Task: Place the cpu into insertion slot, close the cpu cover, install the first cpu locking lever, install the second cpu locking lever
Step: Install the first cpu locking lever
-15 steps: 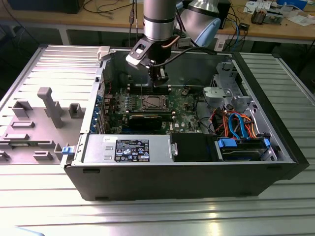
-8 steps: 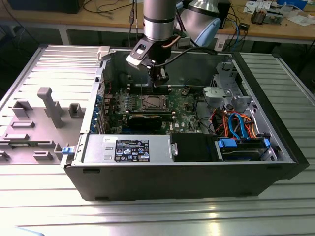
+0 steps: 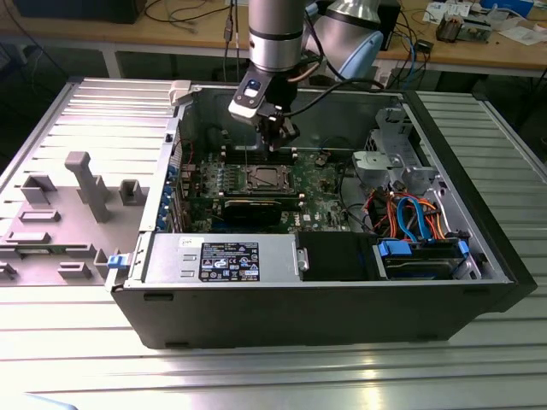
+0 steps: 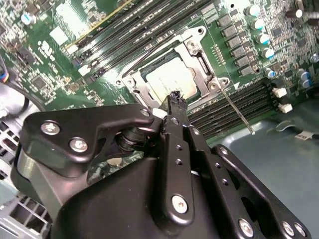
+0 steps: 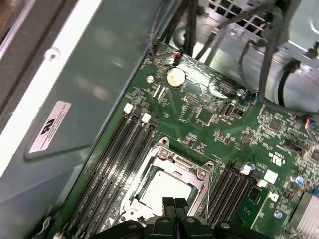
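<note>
Over the cpu [image 5: 158,188], framed by the cpu cover [image 5: 174,167], the gripper [image 5: 175,203] hangs, fingers pressed together, hiding the cover's near edge in the first wrist view.

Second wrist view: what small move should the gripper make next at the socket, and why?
Probably move the gripper, jaws shut, to the thin lever and push it down: the cover already lies over the chip, but that lever seems to stand free.
</note>
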